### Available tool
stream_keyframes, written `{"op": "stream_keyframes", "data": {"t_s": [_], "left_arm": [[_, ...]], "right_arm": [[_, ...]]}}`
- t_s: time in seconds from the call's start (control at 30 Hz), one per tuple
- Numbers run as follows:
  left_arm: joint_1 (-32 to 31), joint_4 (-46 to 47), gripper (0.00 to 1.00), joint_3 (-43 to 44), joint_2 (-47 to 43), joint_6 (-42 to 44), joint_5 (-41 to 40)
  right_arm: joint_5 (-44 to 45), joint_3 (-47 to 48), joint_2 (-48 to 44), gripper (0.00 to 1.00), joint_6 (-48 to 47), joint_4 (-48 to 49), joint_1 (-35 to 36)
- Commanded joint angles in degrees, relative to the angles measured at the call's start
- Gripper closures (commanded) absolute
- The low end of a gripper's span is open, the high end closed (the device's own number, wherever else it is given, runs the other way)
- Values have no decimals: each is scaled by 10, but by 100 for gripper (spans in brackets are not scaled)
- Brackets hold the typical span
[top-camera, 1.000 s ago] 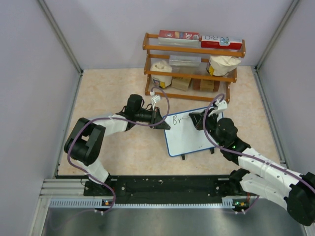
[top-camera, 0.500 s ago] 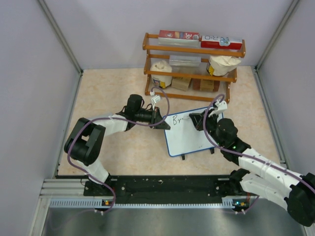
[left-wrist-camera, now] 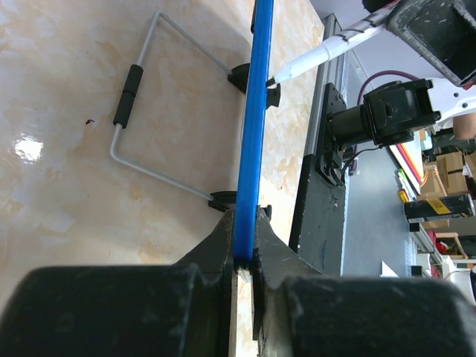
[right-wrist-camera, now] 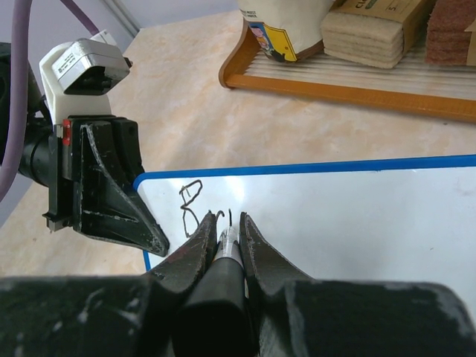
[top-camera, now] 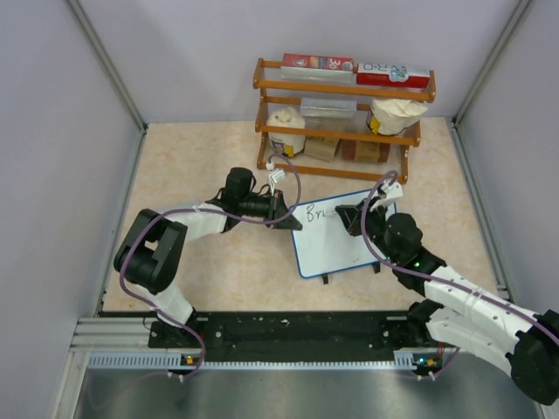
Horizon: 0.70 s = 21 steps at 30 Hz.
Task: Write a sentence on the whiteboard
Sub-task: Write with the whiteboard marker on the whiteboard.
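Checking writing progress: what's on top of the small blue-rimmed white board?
Black handwritten marker letters, roughly "Br" plus one stroke, near the left edge of the blue-rimmed white board. The right gripper holds a white-barrelled marker against it; anything under its black fingers is covered.

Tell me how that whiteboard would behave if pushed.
The whiteboard is probably stiff; its blue rim runs straight. Likely light and apt to slide on its small feet, perhaps why the left gripper's jaws clamp its edge.
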Motion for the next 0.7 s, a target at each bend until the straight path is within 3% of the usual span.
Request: {"op": "stream_keyframes", "data": {"t_s": [0.0,0.67], "left_arm": [[-6,-37,100,-3,14,68,-59],[-5,-37,100,-3,15,69,-60]], "right_arm": [[-6,-8,-15,100,-7,3,-5],[4,31,-18,100,-22,51,-6]]}}
